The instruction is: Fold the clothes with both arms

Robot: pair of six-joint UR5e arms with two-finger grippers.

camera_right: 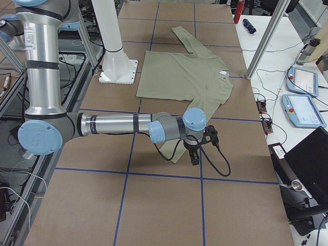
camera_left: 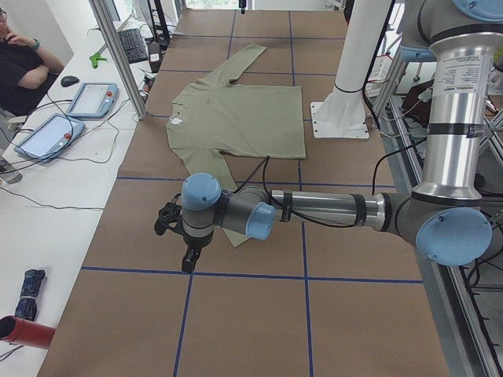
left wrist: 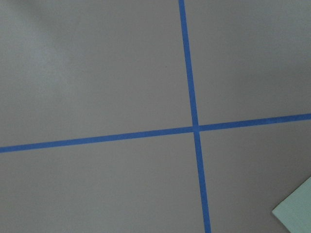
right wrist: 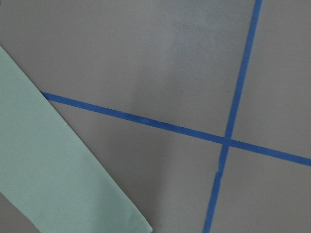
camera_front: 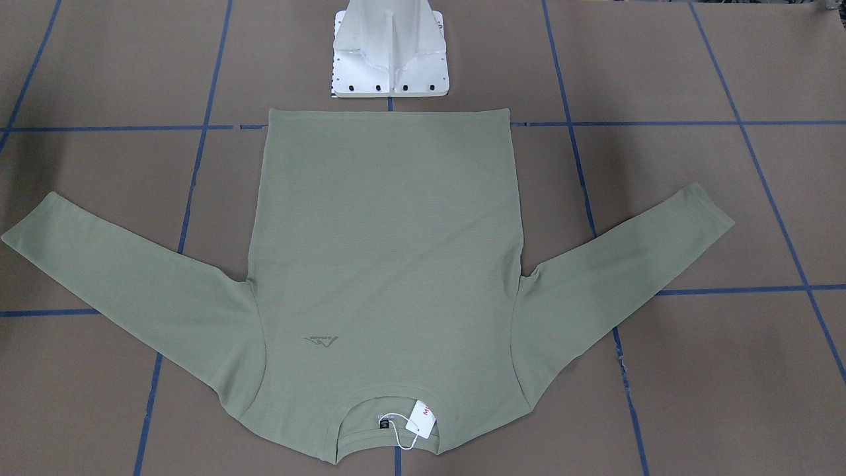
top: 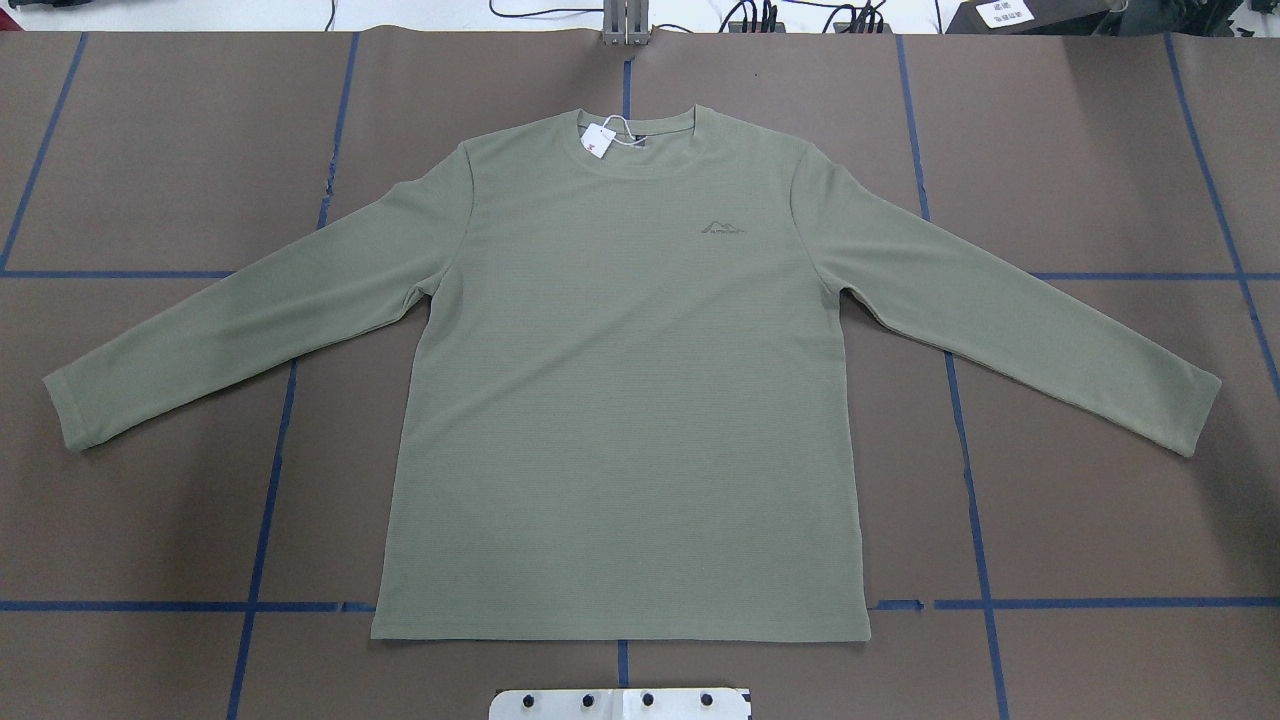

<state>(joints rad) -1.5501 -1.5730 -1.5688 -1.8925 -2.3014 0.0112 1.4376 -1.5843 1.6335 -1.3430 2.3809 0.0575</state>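
Nearest in the view from the table's left end is the left arm (camera_left: 322, 208), stretched out low over the brown table (top: 150, 150). The left gripper (camera_left: 189, 258) hangs from its wrist, pointing down. It is small and dark there, so I cannot tell whether its jaws stand wide or narrow. The right gripper (camera_right: 195, 155) hangs the same way at the other end, and its opening cannot be judged either.

The green shirt (top: 620, 400) lies flat and face up between the two claws, in the middle of the table. Its long axis runs from collar to hem. The collar and white hang tag (top: 600, 140) point away from the robot, and the hem lies just short of the white pedestal base (camera_front: 390, 59). The sleeves spread outward, one toward each claw.

Each cuff lies close by its claw and is partly covered by the wrist in the side views. The left wrist camera catches only a cuff corner (left wrist: 296, 216), cut off by the frame edge. The right wrist camera shows a longer stretch of sleeve (right wrist: 48, 170) crossing a blue tape line (right wrist: 146, 121).
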